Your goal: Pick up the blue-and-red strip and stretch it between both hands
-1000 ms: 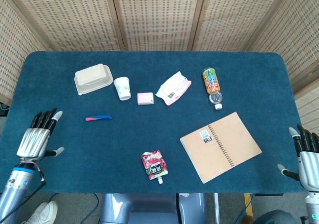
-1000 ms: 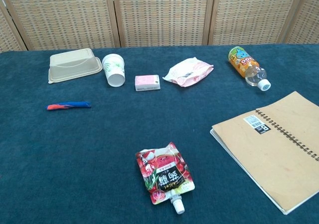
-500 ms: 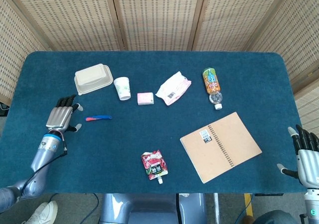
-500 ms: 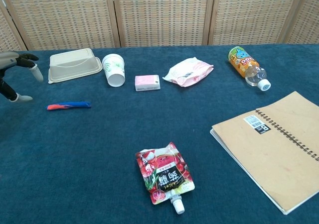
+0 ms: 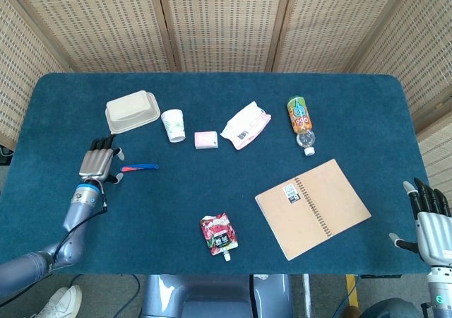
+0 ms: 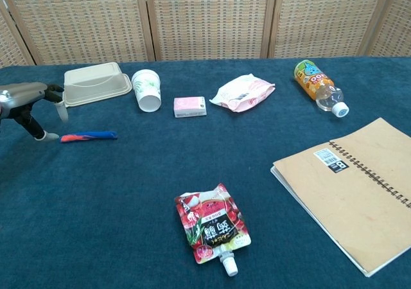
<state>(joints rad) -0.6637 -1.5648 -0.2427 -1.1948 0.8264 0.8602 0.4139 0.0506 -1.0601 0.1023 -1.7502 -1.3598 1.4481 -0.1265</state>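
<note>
Head view, lower right corner of the frame: the right hand (image 5: 429, 222) is held above the table edge, fingers spread and holding nothing, well apart from the work.

Nearest the camera, at lower centre, lies a red printed drink pouch with a white spout (image 6: 210, 228), sealed as far as can be seen. A brown spiral-bound notebook (image 6: 356, 187) lies open, covers up, at lower right.

At middle left, the narrow blue-and-red strip (image 6: 88, 135) lies flat on the dark blue table cloth (image 6: 128, 192). The left hand (image 6: 31, 106) is poised just beside its red end, fingers parted and empty; whether a fingertip touches the strip cannot be told. Judgement: the task is at the approach stage. Grasping, lifting, handing one end to the right hand and stretching all remain.

Further back, left to right: a beige lidded food box (image 6: 92, 83), closed, contents hidden; a white paper cup with green print (image 6: 147, 90) on its side, mouth toward the camera, seemingly empty; a small pink packet (image 6: 191, 106); a pink-and-white wipes pack (image 6: 243, 92); a capped orange-labelled plastic bottle (image 6: 319, 87) lying down, contents unclear.
</note>
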